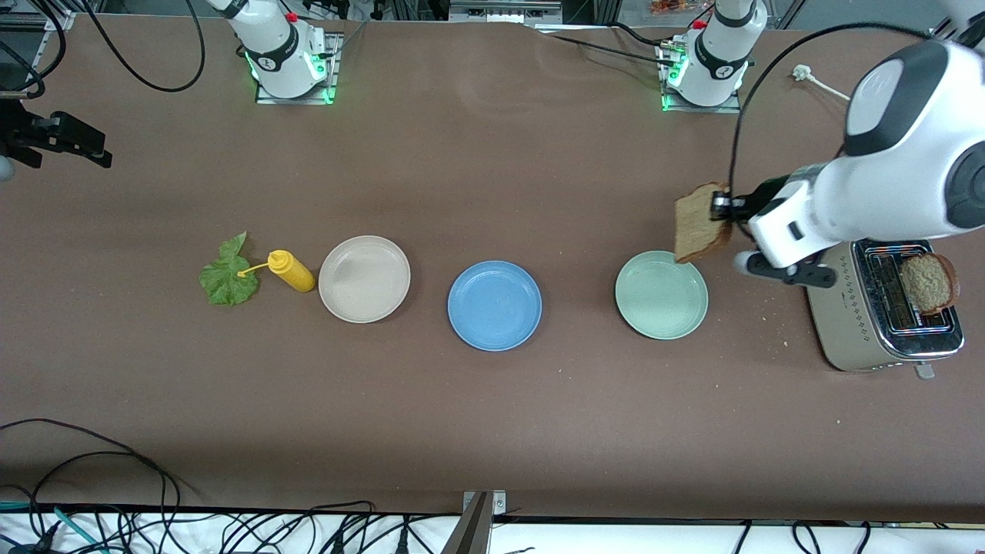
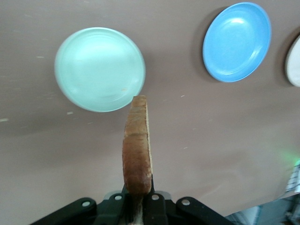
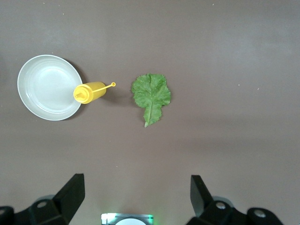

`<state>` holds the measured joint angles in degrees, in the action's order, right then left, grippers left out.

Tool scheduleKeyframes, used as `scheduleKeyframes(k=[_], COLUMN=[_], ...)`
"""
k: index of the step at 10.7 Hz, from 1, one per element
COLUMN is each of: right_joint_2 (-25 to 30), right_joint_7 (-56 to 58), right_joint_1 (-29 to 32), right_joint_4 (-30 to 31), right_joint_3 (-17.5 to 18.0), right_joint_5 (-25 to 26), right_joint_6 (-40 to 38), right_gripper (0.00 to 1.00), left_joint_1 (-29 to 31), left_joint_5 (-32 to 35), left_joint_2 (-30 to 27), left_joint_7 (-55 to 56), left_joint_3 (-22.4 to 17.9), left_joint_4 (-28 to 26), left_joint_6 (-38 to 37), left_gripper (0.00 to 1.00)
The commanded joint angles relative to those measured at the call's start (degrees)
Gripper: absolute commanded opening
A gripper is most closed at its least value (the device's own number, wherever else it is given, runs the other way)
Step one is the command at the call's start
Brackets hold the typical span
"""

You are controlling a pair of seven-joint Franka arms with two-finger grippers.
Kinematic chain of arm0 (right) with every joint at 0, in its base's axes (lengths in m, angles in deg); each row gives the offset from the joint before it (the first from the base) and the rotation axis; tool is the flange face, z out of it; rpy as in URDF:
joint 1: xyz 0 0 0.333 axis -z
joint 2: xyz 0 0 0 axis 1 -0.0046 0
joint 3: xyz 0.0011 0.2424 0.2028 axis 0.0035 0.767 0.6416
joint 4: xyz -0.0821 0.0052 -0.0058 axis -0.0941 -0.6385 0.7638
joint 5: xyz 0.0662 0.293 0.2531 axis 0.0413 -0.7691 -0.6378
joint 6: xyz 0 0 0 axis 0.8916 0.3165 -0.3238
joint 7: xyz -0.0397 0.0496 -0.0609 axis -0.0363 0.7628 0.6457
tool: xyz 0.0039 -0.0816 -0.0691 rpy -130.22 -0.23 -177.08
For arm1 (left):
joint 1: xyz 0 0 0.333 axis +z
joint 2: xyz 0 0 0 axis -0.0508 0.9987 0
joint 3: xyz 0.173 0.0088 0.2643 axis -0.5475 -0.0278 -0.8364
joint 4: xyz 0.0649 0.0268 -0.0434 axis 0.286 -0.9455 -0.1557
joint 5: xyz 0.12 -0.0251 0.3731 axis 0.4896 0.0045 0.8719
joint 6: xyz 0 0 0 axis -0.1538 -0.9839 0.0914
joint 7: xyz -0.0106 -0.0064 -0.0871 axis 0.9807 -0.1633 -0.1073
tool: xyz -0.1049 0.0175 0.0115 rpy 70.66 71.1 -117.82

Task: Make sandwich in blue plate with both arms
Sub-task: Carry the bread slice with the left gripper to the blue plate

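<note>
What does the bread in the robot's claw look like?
The bread slice is brown wholemeal with a darker crust, squarish with a rounded top. It hangs on edge in the air, pinched at one edge by the left claw, above the pale green plate near its rim. Nothing else touches it.

My view: a broad brown table (image 1: pixel 462 154) fills nearly everything I can see.

Its matte top catches a soft, even light from above, with a pale sheen near the far middle. Black cables (image 1: pixel 92 477) loop over the near edge onto a white strip (image 1: pixel 231 535) below, a metal bracket (image 1: pixel 481 515) clamps that edge at mid-length, and a white plug (image 1: pixel 804 73) lies at the far edge toward the left arm's end.
</note>
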<state>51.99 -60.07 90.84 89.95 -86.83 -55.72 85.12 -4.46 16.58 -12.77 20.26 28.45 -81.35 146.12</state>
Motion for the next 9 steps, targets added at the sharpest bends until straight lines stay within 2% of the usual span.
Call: scheduleKeyframes(k=[1, 5, 9], right_joint_2=[0.3, 0.3, 0.3], right_joint_7=[-0.6, -0.6, -0.6], right_joint_1=[0.0, 0.0, 0.0], right_joint_4=[-0.5, -0.5, -0.5], right_joint_3=[0.0, 0.0, 0.0], right_joint_5=[-0.6, -0.6, -0.6], right_joint_6=[-0.9, -0.9, -0.9], right_gripper=[1.00, 1.00, 1.00], left_joint_1=[-5.3, -11.8, -21.3], left_joint_5=[-4.8, -21.1, -29.4], left_joint_2=[-0.1, 5.7, 13.0], left_joint_7=[2.6, 9.8, 12.0], left_joint_3=[-1.1, -1.2, -3.9], left_joint_4=[-8.3, -9.9, -9.3], left_joint_6=[11.6, 24.1, 39.5], left_gripper=[0.00, 0.00, 0.00])
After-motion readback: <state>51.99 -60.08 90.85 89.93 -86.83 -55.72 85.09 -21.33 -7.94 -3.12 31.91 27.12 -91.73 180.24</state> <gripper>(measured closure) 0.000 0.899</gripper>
